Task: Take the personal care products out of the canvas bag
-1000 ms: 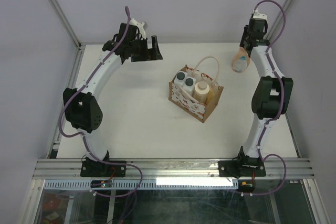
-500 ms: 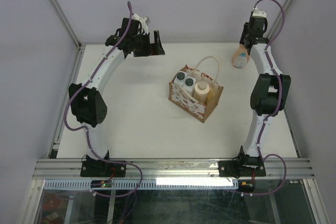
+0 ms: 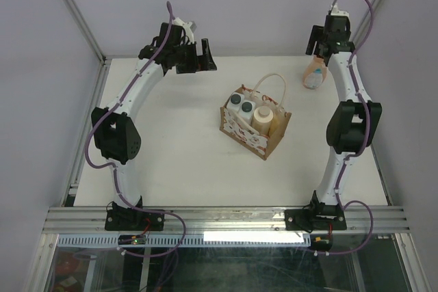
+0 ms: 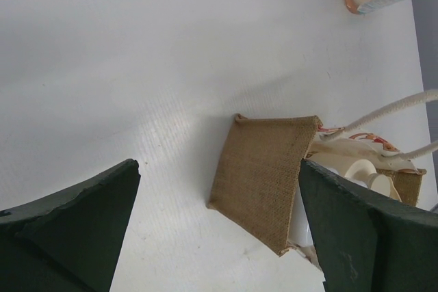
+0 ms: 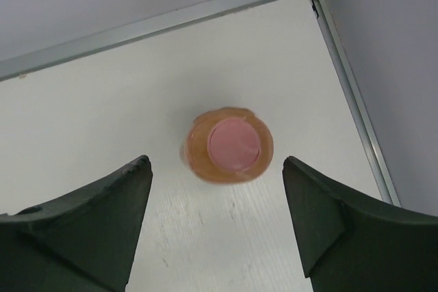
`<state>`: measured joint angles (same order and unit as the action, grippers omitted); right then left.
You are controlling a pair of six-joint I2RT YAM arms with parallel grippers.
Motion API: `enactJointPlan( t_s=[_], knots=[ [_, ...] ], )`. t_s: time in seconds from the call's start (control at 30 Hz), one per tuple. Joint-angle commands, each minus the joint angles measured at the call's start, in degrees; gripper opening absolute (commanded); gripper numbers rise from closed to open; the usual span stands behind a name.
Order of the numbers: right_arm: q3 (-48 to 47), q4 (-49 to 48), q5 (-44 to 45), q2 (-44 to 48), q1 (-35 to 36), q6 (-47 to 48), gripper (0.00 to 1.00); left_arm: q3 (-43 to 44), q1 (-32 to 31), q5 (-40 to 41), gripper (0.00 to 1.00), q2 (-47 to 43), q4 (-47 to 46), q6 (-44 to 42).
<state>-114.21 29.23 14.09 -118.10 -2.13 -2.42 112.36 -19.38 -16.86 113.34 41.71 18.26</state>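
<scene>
right claw [image 5: 215, 162] wide open, poised above the peach-orange bottle [image 5: 228, 145] without touching it; the bottle stands upright on the desk [image 5: 102, 121] near its far right corner. left claw [image 4: 217, 165] likewise wide and empty, apart from the canvas bag [image 4: 256, 176] at mid-desk. inside the bag: a cream bottle [image 3: 263, 117] and two dark-capped white bottles [image 3: 237, 101].

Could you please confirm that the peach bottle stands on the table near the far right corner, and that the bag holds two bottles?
Not quite: the bag holds three bottles, not two. The top external view shows two white bottles with dark caps and a cream bottle inside it. The peach bottle does stand on the table near the far right corner.
</scene>
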Motion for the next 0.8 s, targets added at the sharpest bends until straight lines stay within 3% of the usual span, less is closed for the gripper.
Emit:
enactJointPlan(
  t_s=[0.0,0.4,0.5,0.77],
  knots=[
    [1.76,6.24,-1.26,10.64,2.08,-2.09,0.80,1.64,0.65,-1.43,0.99,-0.11,-4.76,1.80],
    [8.43,26.09,-23.54,24.84,12.21,-3.91,0.74,1.50,0.69,0.10,0.99,2.04,-9.55,5.12],
    [8.99,30.71,-24.46,25.95,16.27,-3.38,0.70,0.84,0.74,0.33,0.99,2.15,-10.16,5.69],
    [12.61,38.50,-15.58,25.05,24.64,1.81,0.59,1.07,0.74,-0.83,0.99,3.09,-10.87,6.77]
  ],
)
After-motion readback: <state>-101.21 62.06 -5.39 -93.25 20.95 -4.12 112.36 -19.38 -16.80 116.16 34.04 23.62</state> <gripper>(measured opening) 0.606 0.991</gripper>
